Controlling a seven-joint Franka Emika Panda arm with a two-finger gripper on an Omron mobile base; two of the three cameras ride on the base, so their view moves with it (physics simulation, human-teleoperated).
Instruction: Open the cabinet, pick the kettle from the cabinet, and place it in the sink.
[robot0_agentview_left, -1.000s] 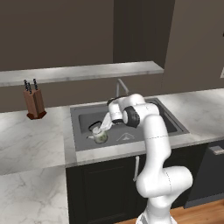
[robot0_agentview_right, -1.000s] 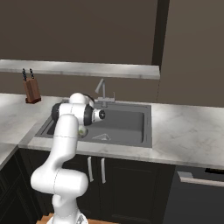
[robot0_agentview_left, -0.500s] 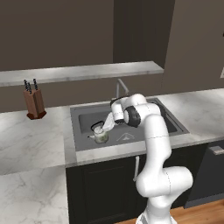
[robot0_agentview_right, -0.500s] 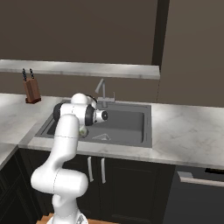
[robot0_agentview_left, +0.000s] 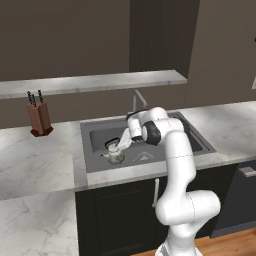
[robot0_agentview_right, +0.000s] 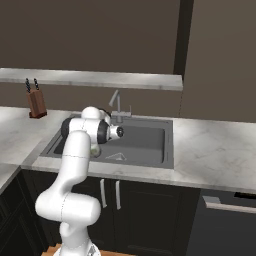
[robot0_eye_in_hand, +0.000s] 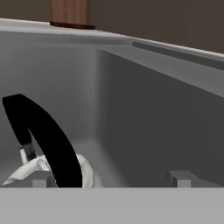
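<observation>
Simulated kitchen seen from behind a white arm. Kettle (robot0_agentview_left: 115, 154) upright on the floor of the grey sink (robot0_agentview_left: 95, 131), in its left half, spout toward the left wall. Gripper (robot0_agentview_left: 120, 145) low inside the basin, just above and beside the kettle, fingers spread wide with nothing clasped between them. Black arched handle (robot0_eye_in_hand: 43, 138) close to the left fingertip (robot0_eye_in_hand: 39, 181) in the hand view, not pinched; white lid just under it. Slim faucet (robot0_agentview_left: 136, 100) at the back rim. Wooden knife block (robot0_agentview_left: 39, 119) on the marble counter (robot0_agentview_left: 35, 160), well left of the sink. No readable writing, brand or label anywhere.
</observation>
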